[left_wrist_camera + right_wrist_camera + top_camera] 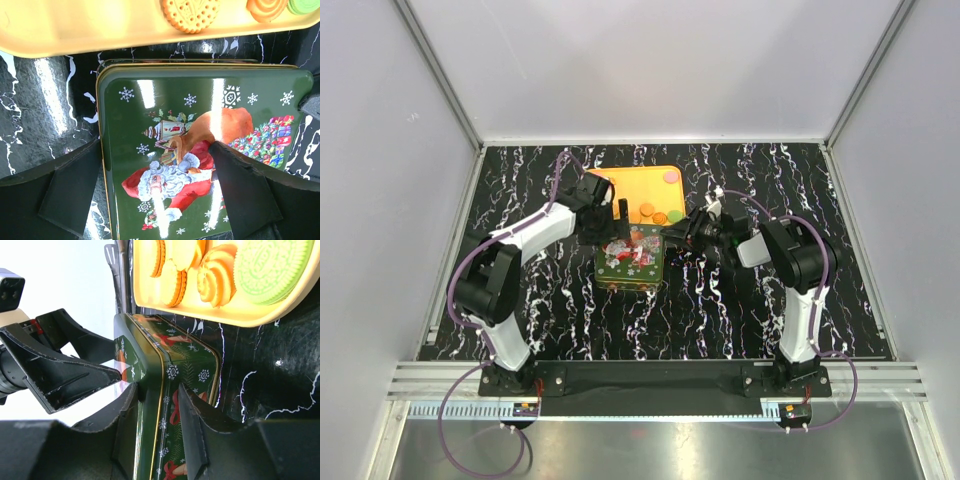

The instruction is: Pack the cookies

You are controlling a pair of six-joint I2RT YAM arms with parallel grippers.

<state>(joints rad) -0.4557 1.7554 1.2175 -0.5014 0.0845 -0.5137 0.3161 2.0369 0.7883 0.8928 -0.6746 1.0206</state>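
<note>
Left gripper (pixel 157 172): fingers spread wide, directly above the Santa lid of the Christmas tin (pixel 200 100); contact cannot be told.
Right gripper (pixel 159 407): clamped on the tin's edge, one finger on the lid, the other against the side wall.
Orange tray (pixel 75 30): just beyond both grippers' fingertips, behind the tin.
Cookies (pixel 190 12): lying on the tray.
</note>
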